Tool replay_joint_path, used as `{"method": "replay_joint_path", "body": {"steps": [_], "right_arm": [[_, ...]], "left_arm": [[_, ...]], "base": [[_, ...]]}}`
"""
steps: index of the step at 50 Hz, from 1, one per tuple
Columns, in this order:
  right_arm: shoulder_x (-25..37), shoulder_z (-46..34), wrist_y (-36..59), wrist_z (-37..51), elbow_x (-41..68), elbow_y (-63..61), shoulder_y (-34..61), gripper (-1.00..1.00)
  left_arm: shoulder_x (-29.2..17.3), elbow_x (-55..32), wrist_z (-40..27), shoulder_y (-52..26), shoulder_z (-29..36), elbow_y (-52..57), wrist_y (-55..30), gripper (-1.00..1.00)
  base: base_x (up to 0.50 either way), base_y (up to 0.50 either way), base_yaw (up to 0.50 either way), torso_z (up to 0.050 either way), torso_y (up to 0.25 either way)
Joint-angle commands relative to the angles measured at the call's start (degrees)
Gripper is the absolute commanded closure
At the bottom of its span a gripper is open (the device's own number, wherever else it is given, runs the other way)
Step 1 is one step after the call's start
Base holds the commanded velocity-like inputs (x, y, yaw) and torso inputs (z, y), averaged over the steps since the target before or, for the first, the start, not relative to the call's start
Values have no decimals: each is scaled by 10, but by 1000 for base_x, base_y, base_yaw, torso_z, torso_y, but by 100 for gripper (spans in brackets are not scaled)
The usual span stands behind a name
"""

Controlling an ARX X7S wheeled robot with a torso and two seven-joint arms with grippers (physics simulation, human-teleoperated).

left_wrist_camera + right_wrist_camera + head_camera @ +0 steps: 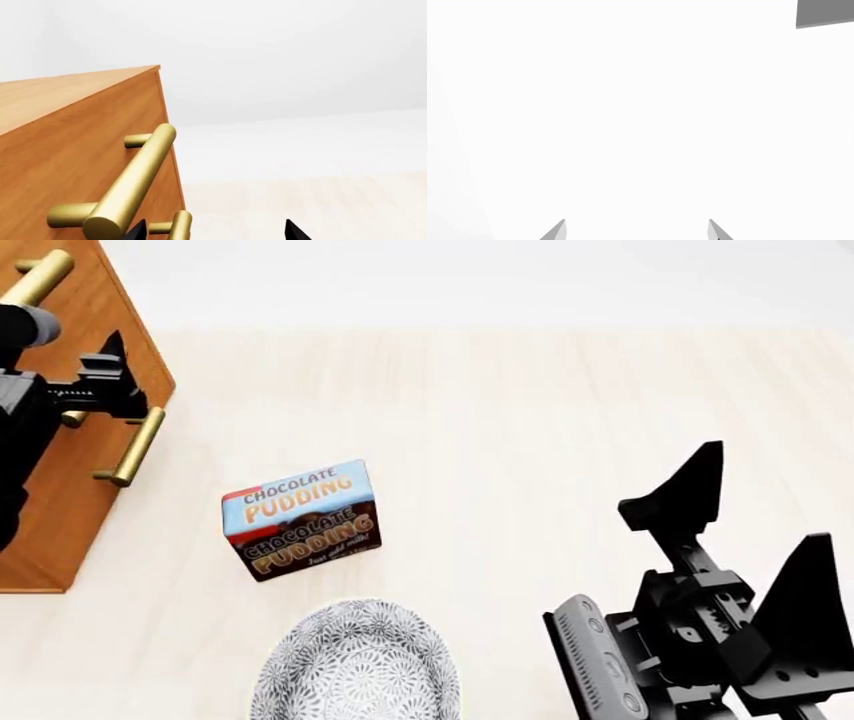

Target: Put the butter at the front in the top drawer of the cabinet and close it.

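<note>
1. Here we see the cabinet, orange-brown wood with brass bar handles, at the desk's far left.
2. Our left claw sits by the top drawer's handle; whether it grips we cannot tell.
3. Our right claw is spread, empty, near right.

even, bright, diffuse simulator lighting in all three views, with no visible lamp. head view: sharp throughout; the chocolate pudding box and patterned plate cast only faint, soft shadows on the pale table. left wrist view: crisp edges; the brass handle carries a smooth highlight along its length, and the cabinet front is darker than its top. right wrist view: almost wholly washed out to white, with little contrast; no blur or edge distortion in any view
</note>
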Motion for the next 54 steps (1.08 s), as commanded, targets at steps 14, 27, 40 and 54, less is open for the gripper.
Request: {"method": "replay_joint_path", "body": {"steps": [14,27,40,54], "right_arm": [[2,10,1,2,-1,-11,-12,-100],[2,15,-1,5,0,-8,-16,-100],[-2,19,-4,7,3,-2,-16,-100],[-1,23,-2,6,1,-9,-23,-100]], "left_arm": [[-4,-28,-18,39,15,36,6,-100],[4,-19,-14,46,19,55,9,-100],[-11,-8,-16,53,20,137,20,-100],[-24,7,-11,71,24,198,40,-100]], "base": [[0,0,0,0,-1],[0,0,0,0,0],[0,0,0,0,-1],[0,0,0,-1,-1]]}}
